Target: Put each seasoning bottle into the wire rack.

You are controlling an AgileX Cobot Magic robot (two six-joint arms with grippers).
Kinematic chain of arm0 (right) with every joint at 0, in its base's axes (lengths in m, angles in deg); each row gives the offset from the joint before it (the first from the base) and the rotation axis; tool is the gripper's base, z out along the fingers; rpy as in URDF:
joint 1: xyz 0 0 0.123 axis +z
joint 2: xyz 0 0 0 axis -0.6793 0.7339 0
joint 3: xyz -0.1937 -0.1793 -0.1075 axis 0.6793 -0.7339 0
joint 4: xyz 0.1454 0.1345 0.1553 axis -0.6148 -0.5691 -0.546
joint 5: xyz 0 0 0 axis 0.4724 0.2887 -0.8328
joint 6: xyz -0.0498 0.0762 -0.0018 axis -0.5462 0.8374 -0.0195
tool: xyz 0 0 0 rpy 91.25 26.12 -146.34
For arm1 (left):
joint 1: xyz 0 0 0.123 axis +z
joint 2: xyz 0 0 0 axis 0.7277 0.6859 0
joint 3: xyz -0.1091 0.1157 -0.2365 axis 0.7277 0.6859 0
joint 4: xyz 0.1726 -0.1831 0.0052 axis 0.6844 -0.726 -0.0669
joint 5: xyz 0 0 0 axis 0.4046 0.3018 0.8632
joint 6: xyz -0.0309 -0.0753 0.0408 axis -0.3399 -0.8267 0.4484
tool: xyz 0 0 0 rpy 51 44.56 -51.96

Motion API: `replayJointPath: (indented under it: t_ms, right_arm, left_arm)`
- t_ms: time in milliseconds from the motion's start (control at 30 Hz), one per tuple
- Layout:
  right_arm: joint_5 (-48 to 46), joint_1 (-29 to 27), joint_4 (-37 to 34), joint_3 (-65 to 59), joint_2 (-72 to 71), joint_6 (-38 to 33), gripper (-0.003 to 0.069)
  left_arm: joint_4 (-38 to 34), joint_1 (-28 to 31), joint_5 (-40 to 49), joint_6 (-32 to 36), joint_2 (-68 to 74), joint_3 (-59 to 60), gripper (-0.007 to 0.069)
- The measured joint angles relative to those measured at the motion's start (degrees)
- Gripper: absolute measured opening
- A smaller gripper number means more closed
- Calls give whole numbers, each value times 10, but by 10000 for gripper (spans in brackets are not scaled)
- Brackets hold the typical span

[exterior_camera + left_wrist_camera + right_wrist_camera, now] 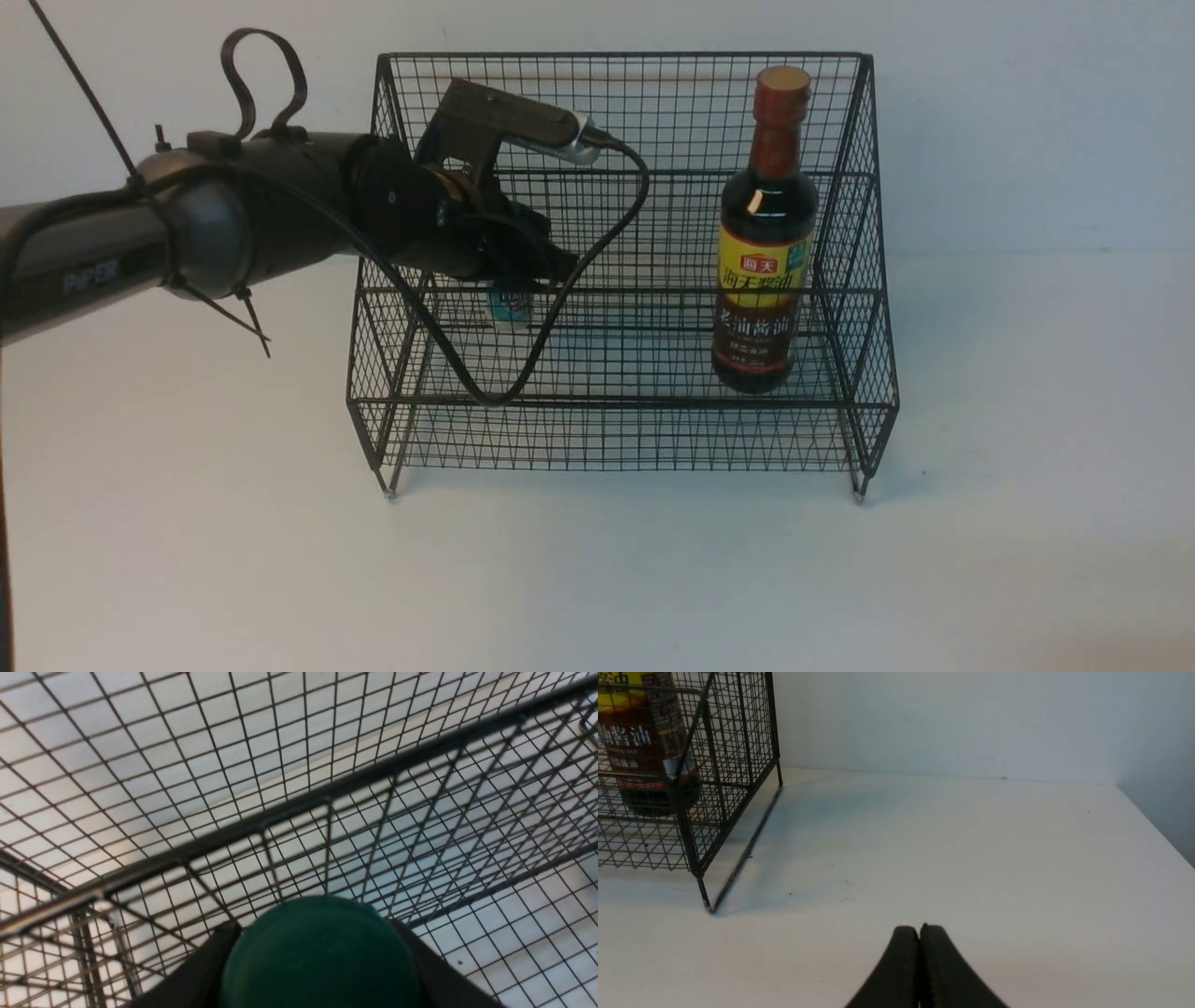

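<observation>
The black wire rack stands mid-table. Upright on its lower shelf at the right is the tall dark soy-sauce bottle, brown-capped with a yellow label. My left gripper reaches into the rack's left half and is opening around the small clear shaker jar, which sits low at the shelf. In the left wrist view the jar's dark green lid fills the space between the black fingers, with rack mesh behind. My right gripper is shut and empty over bare table, right of the rack.
The left arm's black cable loops down in front of the rack's middle. The white table runs to a white back wall, and its right edge shows in the right wrist view. The right arm is outside the front view.
</observation>
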Motion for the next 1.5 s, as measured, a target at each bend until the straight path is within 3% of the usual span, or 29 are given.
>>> replayJointPath:
  t_ms: [200, 233, 300, 567, 733, 900, 933, 967, 1033, 1133, 1267, 1500]
  right_arm:
    - [0, 0, 0, 0, 0, 0, -15]
    - [0, 0, 0, 0, 0, 0, -15]
    - [0, 0, 0, 0, 0, 0, -15]
    - [0, 0, 0, 0, 0, 0, -15]
    - [0, 0, 0, 0, 0, 0, -15]
    - [0, 0, 0, 0, 0, 0, -15]
    - [0, 0, 0, 0, 0, 0, -15]
    - [0, 0, 0, 0, 0, 2, -15]
    - [0, 0, 0, 0, 0, 3, -15]
    - [0, 0, 0, 0, 0, 3, -15]
    - [0, 0, 0, 0, 0, 3, -15]
    - [0, 0, 0, 0, 0, 3, -15]
  left_arm:
    - [-11, -4, -1, -10, 0, 0, 507]
    - [-16, -6, 0, -13, -3, 0, 569]
    - [-19, -6, 6, -15, -7, 0, 614]
    - [-3, -6, 30, -1, -64, 5, 626]
    - [3, -3, 64, 1, -145, 5, 510]
    - [9, -3, 148, 1, -245, 5, 304]
    - [11, -3, 171, 1, -267, 5, 249]
    - [26, -3, 236, 1, -327, 5, 113]
    - [42, -3, 269, 0, -368, 5, 50]
    - [65, -3, 335, -18, -461, 16, 2]
    - [76, -3, 361, -55, -596, 115, -5]
    - [68, -3, 182, -108, -742, 412, -5]
